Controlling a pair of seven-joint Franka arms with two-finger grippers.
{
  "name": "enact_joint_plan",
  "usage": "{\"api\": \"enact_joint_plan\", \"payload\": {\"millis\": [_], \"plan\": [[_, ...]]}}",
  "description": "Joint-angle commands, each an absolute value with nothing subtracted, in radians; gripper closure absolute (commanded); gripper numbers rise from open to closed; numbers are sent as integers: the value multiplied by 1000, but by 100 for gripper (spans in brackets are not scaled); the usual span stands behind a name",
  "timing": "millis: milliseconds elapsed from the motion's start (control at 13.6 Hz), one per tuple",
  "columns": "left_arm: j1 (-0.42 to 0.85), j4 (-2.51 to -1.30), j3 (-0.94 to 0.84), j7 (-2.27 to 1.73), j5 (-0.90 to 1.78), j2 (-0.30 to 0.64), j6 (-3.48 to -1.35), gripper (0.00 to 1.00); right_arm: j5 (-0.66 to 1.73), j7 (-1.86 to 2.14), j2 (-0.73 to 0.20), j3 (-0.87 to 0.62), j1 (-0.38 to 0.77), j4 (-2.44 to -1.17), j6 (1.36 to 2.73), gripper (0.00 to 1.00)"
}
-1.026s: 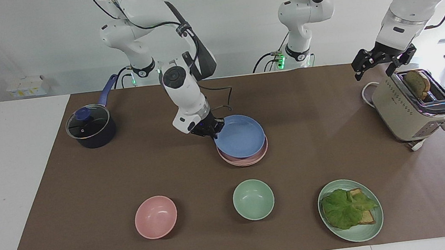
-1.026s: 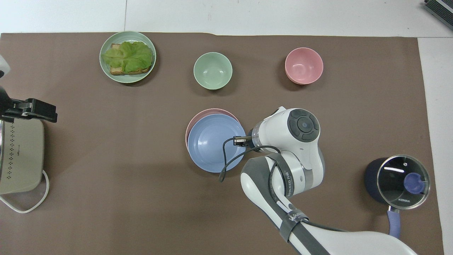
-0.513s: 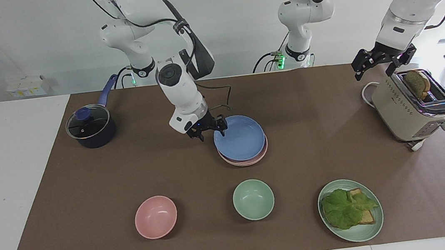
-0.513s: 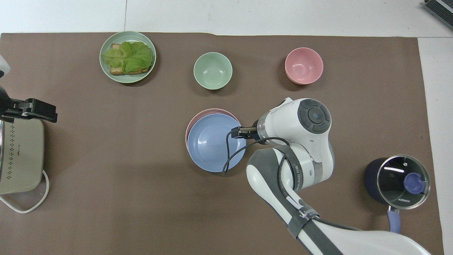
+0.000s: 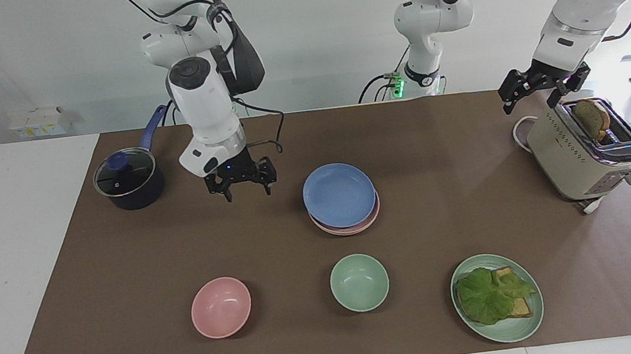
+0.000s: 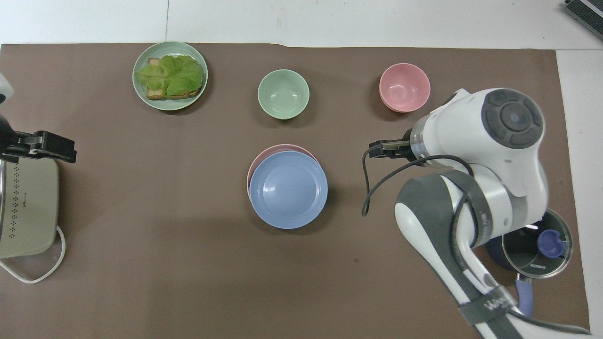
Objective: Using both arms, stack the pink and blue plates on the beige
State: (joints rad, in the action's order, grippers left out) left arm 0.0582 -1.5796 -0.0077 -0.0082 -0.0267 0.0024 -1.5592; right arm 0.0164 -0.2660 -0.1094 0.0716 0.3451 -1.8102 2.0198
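Observation:
The blue plate [image 5: 339, 193] [image 6: 288, 189] lies on top of the pink plate [image 5: 357, 227] [image 6: 264, 153], whose rim shows along one side, in the middle of the brown mat. The beige plate is hidden in both views. My right gripper [image 5: 247, 193] [image 6: 377, 150] hangs open and empty above the mat, beside the stack toward the right arm's end, clear of the plates. My left gripper [image 5: 528, 105] [image 6: 44, 147] waits open in the air over the toaster's end farther from the robots.
A beige toaster [image 5: 583, 155] with a bread slice stands at the left arm's end. A lidded dark pot [image 5: 129, 180] sits at the right arm's end. Farther from the robots are a pink bowl [image 5: 220, 306], a green bowl [image 5: 359, 282] and a green plate [image 5: 523, 331] bearing lettuce and toast.
My right gripper opened off the blue plate's rim, rose and drew away toward the right arm's end. The blue plate stays on the stack. The left arm has not moved.

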Motion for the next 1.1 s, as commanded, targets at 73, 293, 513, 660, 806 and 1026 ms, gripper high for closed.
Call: {"api": "enact_joint_plan", "payload": {"millis": [73, 293, 513, 660, 806, 1026], "plan": [[55, -1582, -9, 3, -37, -5, -1549, 0, -9, -230, -52, 66, 273, -1724, 1835, 0], [55, -1582, -9, 3, -37, -5, -1549, 0, -11, -194, 4, 66, 210, -1723, 1776, 0], [54, -1582, -9, 3, -37, -5, -1549, 0, -11, -114, 29, 69, 152, -1707, 1727, 0], [55, -1582, -9, 3, -37, -5, -1549, 0, -11, -69, 31, 69, 106, -1681, 1677, 0], [55, -1582, -9, 3, -37, -5, -1549, 0, -8, -26, 38, 68, 62, -1683, 1655, 0], [55, -1582, -8, 3, -37, -5, -1549, 0, -9, -26, 41, 69, 34, -1675, 1654, 0]]}}
